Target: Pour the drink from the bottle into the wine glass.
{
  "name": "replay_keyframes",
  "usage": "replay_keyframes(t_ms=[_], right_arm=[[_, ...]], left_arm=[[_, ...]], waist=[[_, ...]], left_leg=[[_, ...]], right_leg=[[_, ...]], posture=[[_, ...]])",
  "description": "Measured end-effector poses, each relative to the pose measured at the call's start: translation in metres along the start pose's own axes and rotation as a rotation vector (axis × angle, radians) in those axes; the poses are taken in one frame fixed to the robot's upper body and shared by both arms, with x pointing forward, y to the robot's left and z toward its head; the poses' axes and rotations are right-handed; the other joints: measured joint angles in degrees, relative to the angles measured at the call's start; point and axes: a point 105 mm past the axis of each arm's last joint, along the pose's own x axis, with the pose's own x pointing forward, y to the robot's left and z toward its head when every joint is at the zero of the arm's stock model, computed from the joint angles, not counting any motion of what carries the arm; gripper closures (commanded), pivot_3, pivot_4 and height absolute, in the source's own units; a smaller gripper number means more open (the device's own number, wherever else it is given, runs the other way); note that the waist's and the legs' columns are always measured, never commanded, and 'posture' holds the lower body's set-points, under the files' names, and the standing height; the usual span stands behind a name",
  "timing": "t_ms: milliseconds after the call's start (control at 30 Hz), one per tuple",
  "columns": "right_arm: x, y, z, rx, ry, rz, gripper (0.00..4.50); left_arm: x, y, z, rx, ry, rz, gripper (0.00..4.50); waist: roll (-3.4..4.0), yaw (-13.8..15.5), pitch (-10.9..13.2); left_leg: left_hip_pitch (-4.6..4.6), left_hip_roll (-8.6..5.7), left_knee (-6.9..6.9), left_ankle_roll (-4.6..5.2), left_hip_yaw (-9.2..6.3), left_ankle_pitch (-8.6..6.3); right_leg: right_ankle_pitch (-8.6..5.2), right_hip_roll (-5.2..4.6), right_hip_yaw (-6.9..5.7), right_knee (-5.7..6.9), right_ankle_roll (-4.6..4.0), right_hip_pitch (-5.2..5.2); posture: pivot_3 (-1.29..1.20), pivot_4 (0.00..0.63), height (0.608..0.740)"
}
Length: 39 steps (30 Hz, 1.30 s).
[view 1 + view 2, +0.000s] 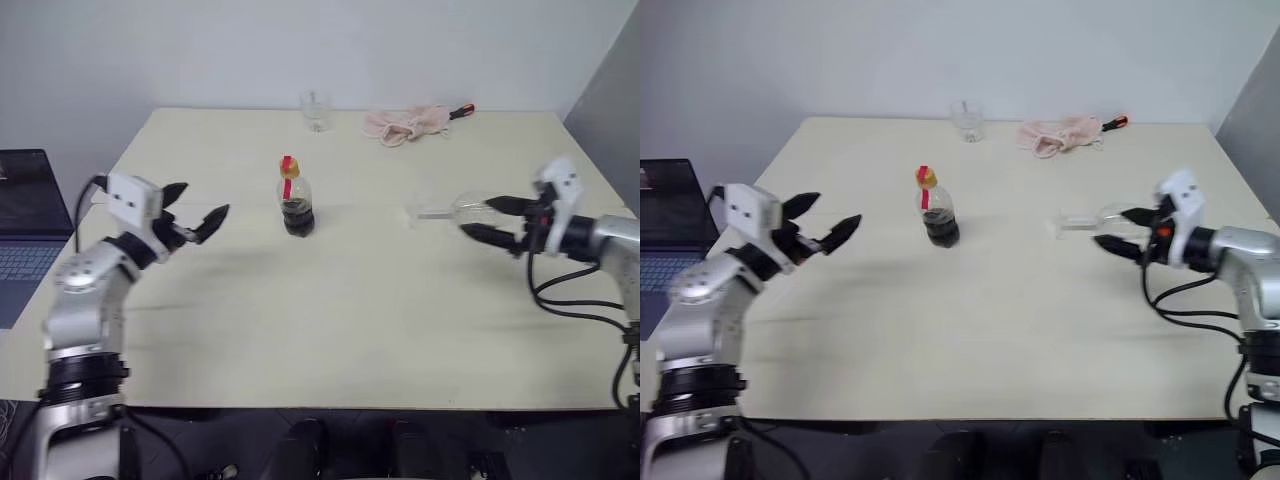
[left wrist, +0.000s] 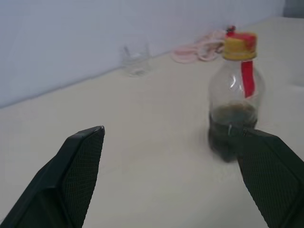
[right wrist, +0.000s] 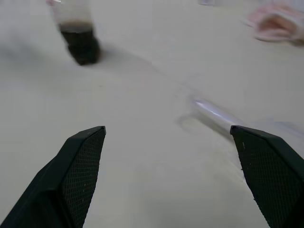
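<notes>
Glass [image 1: 462,210] lying on its side at right, spread right gripper [image 1: 497,220] well above the table. Bottle [image 1: 295,197] upright mid-table, capped. Left gripper [image 1: 195,215] spread too. Bring it to the bottle.

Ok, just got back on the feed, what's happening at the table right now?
Nothing is held yet. The bottle stands capped mid-table, with the drink low in it. The wine glass lies on its side. The open right gripper is well above the table. The open left gripper faces the bottle from a distance.
</notes>
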Motion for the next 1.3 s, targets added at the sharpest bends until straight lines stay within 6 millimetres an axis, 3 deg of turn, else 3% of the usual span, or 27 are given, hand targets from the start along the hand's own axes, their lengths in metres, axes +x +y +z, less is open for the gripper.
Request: replay_keyframes(t_ms=[167,233,333,467,800,1133,1300], right_arm=[[0.04,0.059,0.009,-0.005,-0.042,0.18,0.0],[0.049,0.073,0.01,0.004,-0.051,0.214,0.0],[0.056,0.087,0.011,0.001,-0.05,0.239,0.0],[0.057,0.091,0.013,-0.003,-0.05,0.241,0.0],[0.055,0.091,0.011,-0.004,-0.039,0.219,0.0],[0.056,0.091,0.012,0.003,-0.034,0.21,0.0],[0.055,0.093,0.016,-0.013,-0.041,0.213,0.0]], left_arm=[[0.027,-0.046,-0.024,-0.086,0.016,-0.103,0.01],[0.038,-0.054,-0.022,-0.09,0.005,-0.128,0.01],[0.056,-0.048,-0.014,-0.06,-0.007,-0.107,0.01],[0.067,-0.043,-0.005,-0.041,-0.031,-0.098,0.01],[0.096,-0.053,-0.028,-0.105,0.026,-0.106,0.01],[0.124,-0.068,-0.021,-0.169,-0.008,-0.125,0.01],[0.129,-0.069,-0.019,-0.149,0.005,-0.12,1.17]], waist=[[-0.14,-0.09,0.04],[-0.15,0.04,0.04],[-0.16,0.13,0.04],[-0.18,0.04,0.02],[-0.2,0.0,0.02],[-0.24,-0.05,0.02],[-0.25,-0.16,0.02]], left_leg=[[-0.25,0.0,0.1,-0.02,-0.05,0.02],[-0.25,-0.01,0.14,-0.03,-0.09,0.02],[-0.25,-0.03,0.15,-0.02,-0.11,0.03],[-0.25,-0.06,0.17,-0.01,-0.1,0.03],[-0.26,-0.05,0.21,-0.01,-0.11,0.03],[-0.29,-0.05,0.26,-0.01,-0.1,0.03],[-0.3,-0.05,0.27,-0.01,-0.09,0.03]], right_leg=[[0.02,0.0,-0.09,0.04,0.03,-0.2],[0.06,0.01,-0.13,0.09,0.04,-0.2],[0.17,0.02,-0.13,0.06,0.09,-0.18],[0.19,0.02,-0.1,0.0,0.12,-0.17],[0.19,0.03,-0.15,0.07,0.13,-0.18],[0.2,0.03,-0.16,0.08,0.15,-0.19],[0.2,0.03,-0.16,0.11,0.16,-0.21]], posture=[[0.0,0.15,0.74],[0.0,0.15,0.74],[0.0,0.15,0.74],[0.0,0.15,0.74],[0.0,0.15,0.74],[0.0,0.15,0.74],[0.0,0.15,0.74]])
